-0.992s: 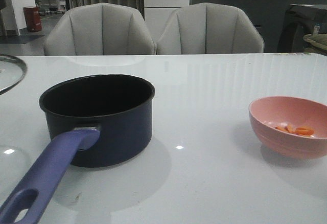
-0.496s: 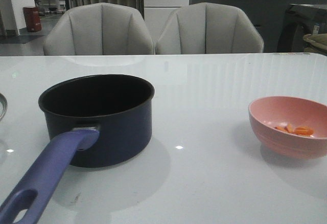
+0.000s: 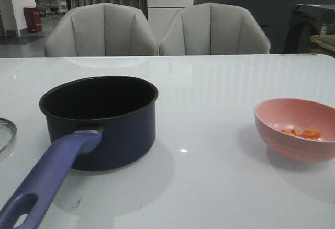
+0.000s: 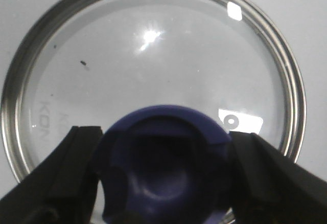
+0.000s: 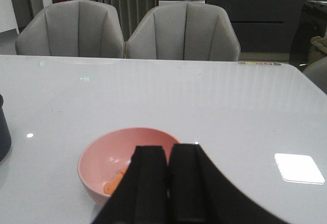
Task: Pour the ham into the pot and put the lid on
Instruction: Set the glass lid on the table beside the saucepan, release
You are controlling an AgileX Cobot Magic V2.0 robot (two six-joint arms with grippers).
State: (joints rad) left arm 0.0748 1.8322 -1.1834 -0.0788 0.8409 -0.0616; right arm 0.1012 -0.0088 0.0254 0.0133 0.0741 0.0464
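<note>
The dark navy pot [image 3: 99, 119] stands empty at the table's left, its purple-blue handle [image 3: 47, 179] pointing toward me. The glass lid [image 3: 4, 134] lies low at the far left edge, mostly cut off. In the left wrist view the lid [image 4: 153, 65] fills the picture, and my left gripper [image 4: 166, 134] is shut on its blue knob [image 4: 163, 173]. At the right, the ham [image 3: 303, 133] lies as small orange pieces in the pink bowl [image 3: 293, 145]. My right gripper [image 5: 168, 150] is shut and empty, just on the near side of the bowl [image 5: 110, 152], partly hiding the ham [image 5: 116, 180].
Two grey chairs [image 3: 102, 30] [image 3: 214, 30] stand behind the table's far edge. The glossy white table [image 3: 209, 187] stretches between pot and bowl. Neither arm shows in the front view.
The lid at the left edge has come down from above the table to table level. Pot and bowl have not moved.
</note>
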